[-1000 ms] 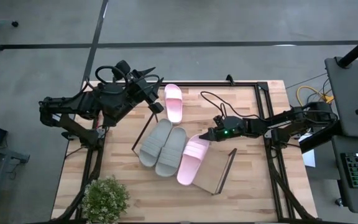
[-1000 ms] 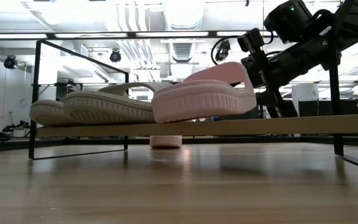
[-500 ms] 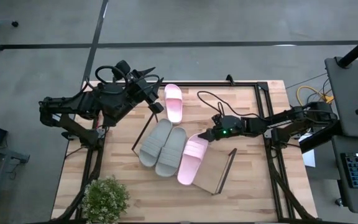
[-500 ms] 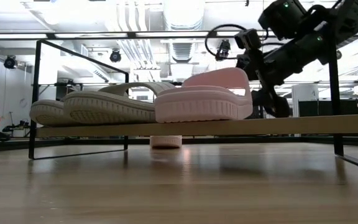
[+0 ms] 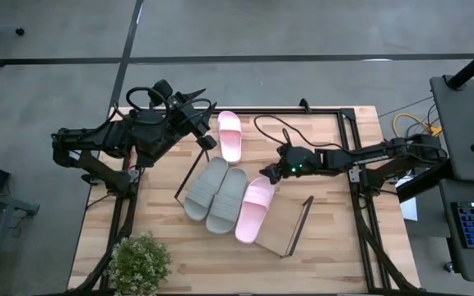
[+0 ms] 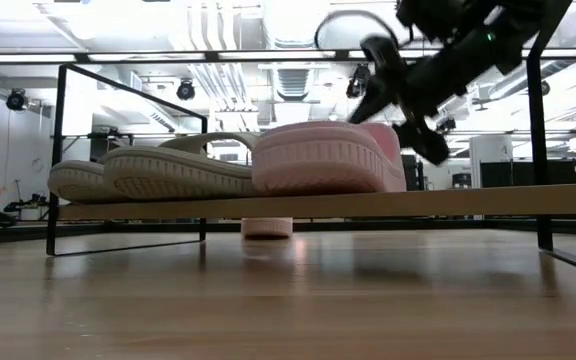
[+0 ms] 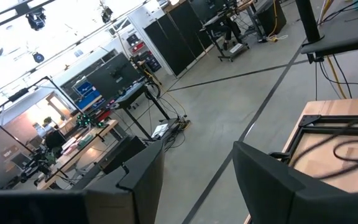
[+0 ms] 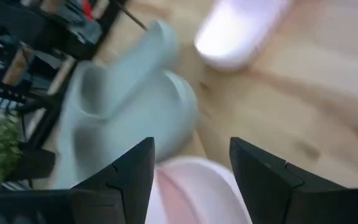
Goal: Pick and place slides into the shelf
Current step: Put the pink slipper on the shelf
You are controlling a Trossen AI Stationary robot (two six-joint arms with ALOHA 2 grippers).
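Observation:
Three slides lie side by side on the shelf [image 5: 282, 226]: two grey ones [image 5: 206, 189] [image 5: 226, 200] and a pink one [image 5: 253, 210], soles flat on the board [image 6: 468, 202]. A second pink slide [image 5: 230, 136] rests on the tabletop beyond the shelf. My right gripper [image 5: 268, 173] hovers open just above the shelved pink slide's far end [image 8: 191, 193], slanting down, fingers clear of it [image 6: 398, 110]. My left gripper [image 5: 206, 119] is raised at the far left, level, open and empty [image 7: 197, 149].
Dark wire frames stand at the shelf's two short ends [image 5: 303, 215] [image 5: 189, 173]. Bare board shows on the shelf's right part. A potted plant [image 5: 138, 261] sits at the near left corner. A cable loops behind my right arm [image 5: 270, 131].
My right gripper has let go of the pink slide, risen and rolled, drawing slightly toward the far edge. The slide, held with one end tipped up a second ago, now lies flat on the shelf board beside the grey pair.

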